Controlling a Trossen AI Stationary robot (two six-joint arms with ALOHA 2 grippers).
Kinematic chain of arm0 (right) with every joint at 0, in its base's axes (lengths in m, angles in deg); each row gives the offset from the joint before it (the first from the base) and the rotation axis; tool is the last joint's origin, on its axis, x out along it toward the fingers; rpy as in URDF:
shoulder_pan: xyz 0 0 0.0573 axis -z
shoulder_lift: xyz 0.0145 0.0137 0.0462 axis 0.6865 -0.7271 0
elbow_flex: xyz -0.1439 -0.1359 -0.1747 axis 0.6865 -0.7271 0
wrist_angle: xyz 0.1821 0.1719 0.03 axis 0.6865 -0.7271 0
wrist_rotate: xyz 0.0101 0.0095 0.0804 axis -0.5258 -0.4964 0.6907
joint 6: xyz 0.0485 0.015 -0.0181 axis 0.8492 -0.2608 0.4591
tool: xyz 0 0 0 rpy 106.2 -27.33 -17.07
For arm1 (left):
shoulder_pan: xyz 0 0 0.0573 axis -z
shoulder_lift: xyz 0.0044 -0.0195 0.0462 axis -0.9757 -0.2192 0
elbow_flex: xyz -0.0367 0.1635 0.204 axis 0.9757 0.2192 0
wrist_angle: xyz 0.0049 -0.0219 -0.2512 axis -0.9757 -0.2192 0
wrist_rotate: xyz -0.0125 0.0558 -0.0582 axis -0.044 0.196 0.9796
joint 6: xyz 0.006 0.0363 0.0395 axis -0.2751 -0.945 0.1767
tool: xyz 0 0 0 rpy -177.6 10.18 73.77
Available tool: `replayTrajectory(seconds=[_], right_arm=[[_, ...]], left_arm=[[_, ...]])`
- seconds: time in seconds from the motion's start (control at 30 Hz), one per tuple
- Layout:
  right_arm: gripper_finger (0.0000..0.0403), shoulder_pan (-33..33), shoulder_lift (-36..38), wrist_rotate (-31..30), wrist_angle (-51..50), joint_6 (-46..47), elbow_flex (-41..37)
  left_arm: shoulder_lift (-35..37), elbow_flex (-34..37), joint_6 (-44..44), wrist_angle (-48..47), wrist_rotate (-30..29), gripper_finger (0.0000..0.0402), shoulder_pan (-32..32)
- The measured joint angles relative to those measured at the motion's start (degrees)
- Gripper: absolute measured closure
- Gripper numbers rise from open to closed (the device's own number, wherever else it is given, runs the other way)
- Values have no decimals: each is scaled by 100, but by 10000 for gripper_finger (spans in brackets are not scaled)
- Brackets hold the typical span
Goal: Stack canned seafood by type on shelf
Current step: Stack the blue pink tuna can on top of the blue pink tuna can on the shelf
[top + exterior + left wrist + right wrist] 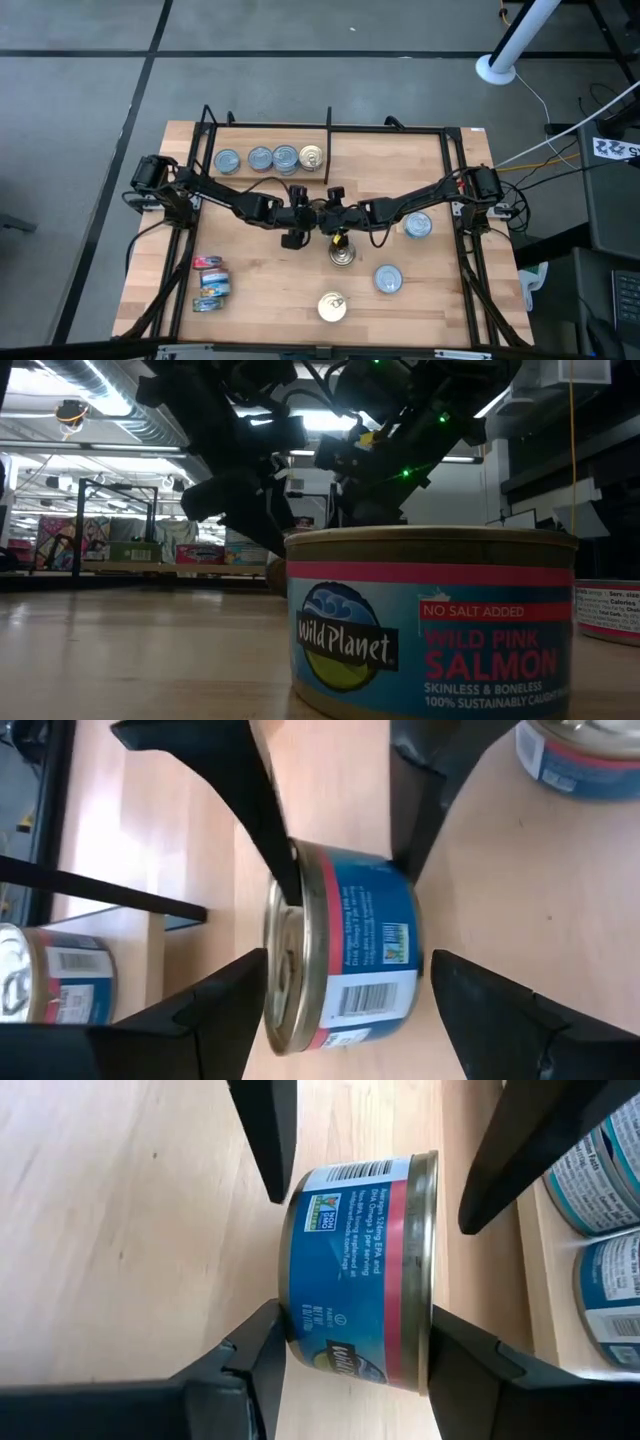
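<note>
Left gripper (347, 955) straddles a blue-labelled tin (342, 253) near the middle of the table (260, 300), fingers spread and seemingly just clear of it. The right gripper (355, 1315) is clamped on that same tin (probably mid-pickup or a handover). The next move likely calls for one arm to back off. The rear-edge row (270, 158) ends just beside the divider bar (328, 140), while bare board lies open beyond it toward the rear right corner.

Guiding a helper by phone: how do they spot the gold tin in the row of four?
On the shelf, find the short black divider bar. Four tins stand in a row left of it; yours is nearest the bar, the only gold top beside three silver-blue ones.
</note>
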Motion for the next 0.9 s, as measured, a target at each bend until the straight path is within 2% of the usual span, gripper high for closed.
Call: replayTrajectory(seconds=[0.47,0.57,0.73,0.9], right_arm=[[221,0,0,96,23,322,129],[221,2,0,92,26,322,129],[221,2,0,104,35,267,129],[220,2,0,85,31,248,129]], left_arm=[[-79,1,-92,-64,-92,127,7],[-81,2,-106,-67,-240,149,7],[-87,9,-191,-89,-245,212,-4],[-87,9,-368,-82,-247,217,-2]])
